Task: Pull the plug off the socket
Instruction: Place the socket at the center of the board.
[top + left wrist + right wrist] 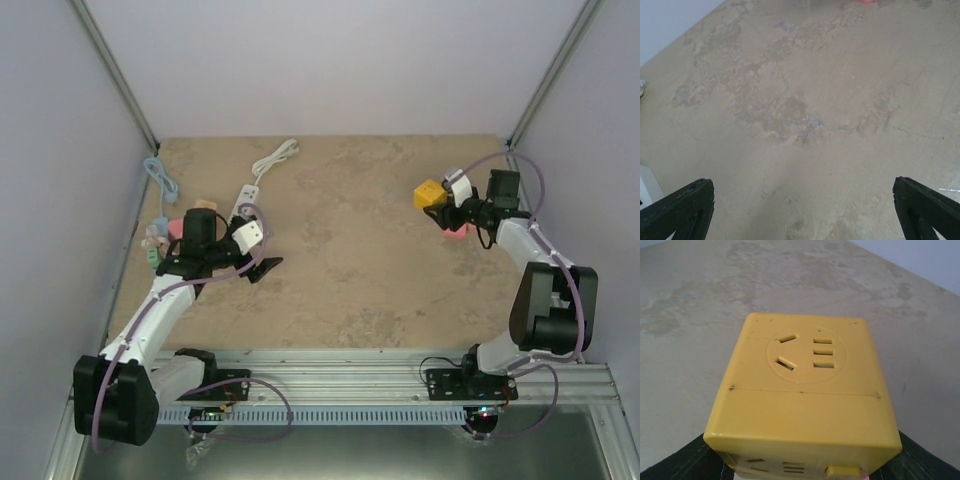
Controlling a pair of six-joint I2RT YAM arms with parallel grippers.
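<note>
Yellow socket cube sits clamped in the right gripper — jutting straight ahead of its fingers, slotted face up; the left gripper gapes wide over the table

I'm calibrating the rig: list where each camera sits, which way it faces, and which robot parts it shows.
Top external: above and behind the robot, looking down on the table; left arm and right arm show.
Left wrist: on the left arm, facing across the table; its two black fingers wide apart.
Right wrist: on the right arm, facing the yellow socket cube held between its fingers.
Shared: top and right wrist both show the cube.
</note>
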